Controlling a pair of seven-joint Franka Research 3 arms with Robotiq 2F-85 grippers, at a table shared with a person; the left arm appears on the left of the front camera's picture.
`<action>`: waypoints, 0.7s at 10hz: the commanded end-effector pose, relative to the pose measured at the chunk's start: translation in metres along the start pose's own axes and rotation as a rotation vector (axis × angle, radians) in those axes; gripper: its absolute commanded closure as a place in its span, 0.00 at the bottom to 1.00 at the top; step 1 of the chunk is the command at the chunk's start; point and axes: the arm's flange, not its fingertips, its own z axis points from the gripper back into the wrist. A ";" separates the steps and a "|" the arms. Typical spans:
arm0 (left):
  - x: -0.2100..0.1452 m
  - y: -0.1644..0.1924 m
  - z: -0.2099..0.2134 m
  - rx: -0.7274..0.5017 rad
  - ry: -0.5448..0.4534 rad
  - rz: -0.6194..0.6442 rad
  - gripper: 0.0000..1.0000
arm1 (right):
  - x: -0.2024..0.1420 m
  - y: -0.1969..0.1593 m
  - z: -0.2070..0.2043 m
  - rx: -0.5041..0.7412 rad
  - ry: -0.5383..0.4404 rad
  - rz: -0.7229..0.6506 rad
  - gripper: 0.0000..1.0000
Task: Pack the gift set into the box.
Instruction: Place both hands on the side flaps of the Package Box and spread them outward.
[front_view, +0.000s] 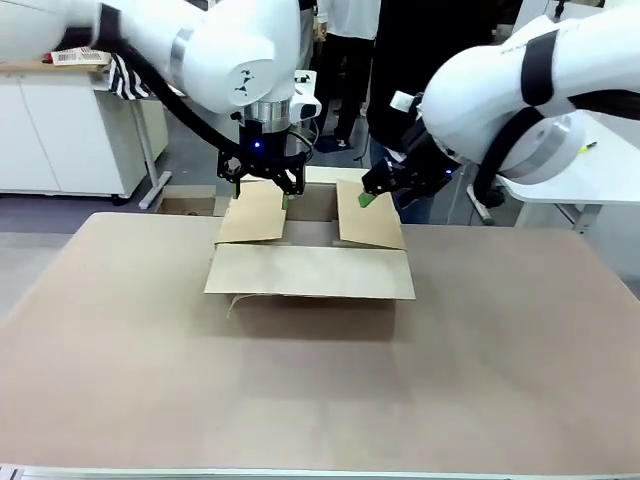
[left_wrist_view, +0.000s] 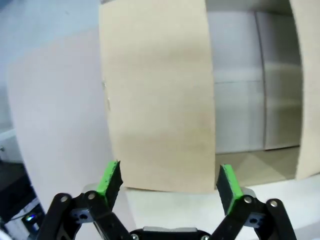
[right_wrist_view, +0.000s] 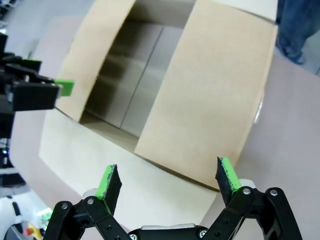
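Both jaws wide above the box (front_view: 310, 272)

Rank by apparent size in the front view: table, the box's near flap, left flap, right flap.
1. table
2. near flap
3. left flap and right flap: they look about alike, so I leave them unranked.
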 end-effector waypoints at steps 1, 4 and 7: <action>0.026 -0.026 -0.003 0.009 0.050 -0.017 0.00 | -0.007 -0.004 0.000 0.027 -0.007 0.006 0.00; 0.036 -0.030 -0.035 0.076 0.096 0.026 0.00 | -0.001 0.000 -0.001 0.000 0.002 0.000 0.00; 0.031 -0.024 -0.056 0.148 0.109 0.089 0.00 | -0.059 -0.020 0.068 0.011 -0.279 -0.090 0.00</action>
